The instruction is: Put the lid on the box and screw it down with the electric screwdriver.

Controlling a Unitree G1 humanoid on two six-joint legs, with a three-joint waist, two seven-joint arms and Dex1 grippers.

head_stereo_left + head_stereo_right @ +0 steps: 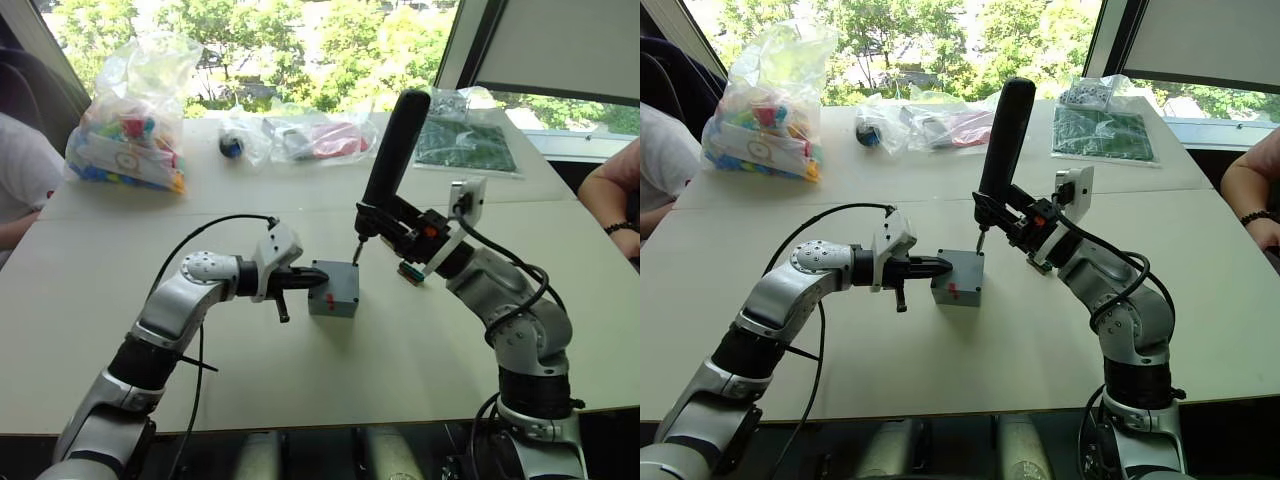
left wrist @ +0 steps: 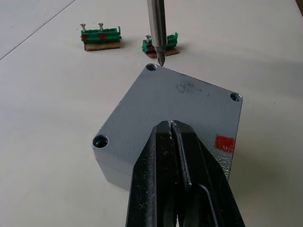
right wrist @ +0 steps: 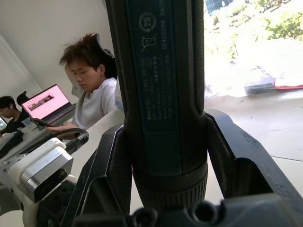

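the right gripper (image 1: pixel 385 225) clamped the electric screwdriver (image 1: pixel 391 160) upright, its bit poised at a corner hole of the lid (image 2: pixel 184 101) already seated on the box (image 1: pixel 333 290) mid-table, while the left gripper (image 1: pixel 303 281), fingers closed and empty, pressed the lid's top, likely to steady it.

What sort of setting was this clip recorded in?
Probably an office or lab workroom: a large pale table by a big window facing trees, a person at an open laptop, and bags of parts such as the bag of coloured pieces along the table's far side.
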